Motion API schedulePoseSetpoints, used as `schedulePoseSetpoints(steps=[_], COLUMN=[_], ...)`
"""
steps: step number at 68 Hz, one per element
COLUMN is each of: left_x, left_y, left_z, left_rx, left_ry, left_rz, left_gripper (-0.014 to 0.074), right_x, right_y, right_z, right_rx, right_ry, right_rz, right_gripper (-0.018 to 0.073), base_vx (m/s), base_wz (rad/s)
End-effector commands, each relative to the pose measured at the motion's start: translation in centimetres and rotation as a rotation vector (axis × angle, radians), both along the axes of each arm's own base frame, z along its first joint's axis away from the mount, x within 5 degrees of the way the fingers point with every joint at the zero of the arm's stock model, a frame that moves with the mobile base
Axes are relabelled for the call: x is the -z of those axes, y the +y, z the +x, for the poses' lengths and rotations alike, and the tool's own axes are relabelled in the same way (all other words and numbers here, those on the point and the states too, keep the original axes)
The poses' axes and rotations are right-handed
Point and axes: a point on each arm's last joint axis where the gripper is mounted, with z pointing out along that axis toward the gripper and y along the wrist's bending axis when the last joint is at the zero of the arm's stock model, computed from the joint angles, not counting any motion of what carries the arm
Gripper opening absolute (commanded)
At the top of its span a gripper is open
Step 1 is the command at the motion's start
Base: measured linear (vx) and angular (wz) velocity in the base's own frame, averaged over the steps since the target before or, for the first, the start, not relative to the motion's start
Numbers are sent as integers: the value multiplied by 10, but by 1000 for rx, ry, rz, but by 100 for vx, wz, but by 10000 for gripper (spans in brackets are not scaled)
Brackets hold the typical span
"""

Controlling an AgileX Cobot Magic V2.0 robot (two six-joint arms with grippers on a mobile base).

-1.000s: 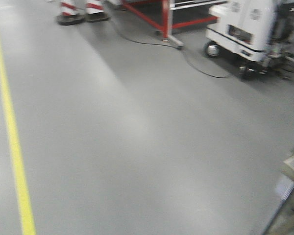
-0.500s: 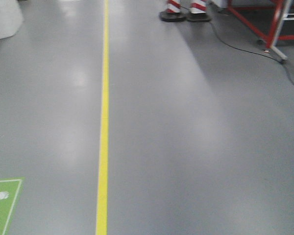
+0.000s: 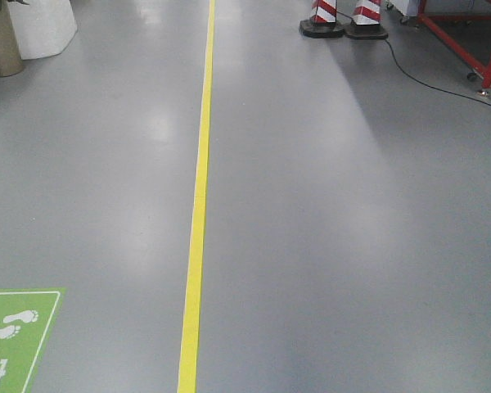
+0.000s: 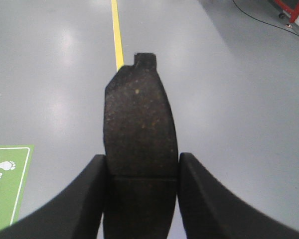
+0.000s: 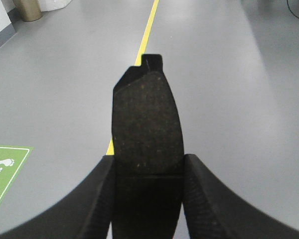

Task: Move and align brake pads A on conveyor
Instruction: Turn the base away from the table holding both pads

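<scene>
In the left wrist view the dark, speckled fingers of my left gripper (image 4: 142,167) are shut, with nothing between them. The right wrist view shows the same for my right gripper (image 5: 148,167): it is shut and empty. Both grippers hang above grey floor. The conveyor is out of view in every frame. Neither gripper shows in the front view.
A yellow floor line (image 3: 200,205) runs away from me over grey floor. A green footprint sign (image 3: 16,332) lies at the lower left. Red-white cone bases (image 3: 344,20), a cable (image 3: 430,78) and a red frame (image 3: 466,37) stand far right; a planter (image 3: 0,41) far left.
The front view has swung left: the white machine and red frame slid out to the right, the yellow line moved from the left edge toward the centre, and the green sign and planter appeared.
</scene>
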Motion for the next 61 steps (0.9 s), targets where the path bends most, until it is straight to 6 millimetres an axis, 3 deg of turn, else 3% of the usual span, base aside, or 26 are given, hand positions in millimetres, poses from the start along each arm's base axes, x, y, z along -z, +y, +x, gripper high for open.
schedulePoseSetpoints(steps=[1, 29, 61], left_x=[-16, -16, -16], left_y=[-1, -1, -1], left_z=[3, 3, 3], left_rx=[-2, -2, -2], left_ry=[-112, -112, -112], left_rz=[-26, -26, -26], left_gripper=[-6, -6, -6], right_x=[-18, -17, -17], right_y=[0, 0, 0], right_z=[3, 3, 3], right_rx=[-3, -3, -3], right_ry=[-118, -116, -116], right_rz=[7, 7, 7], right_gripper=[-12, -12, -12], base_vx=[10, 20, 42], base_wz=[2, 11, 0])
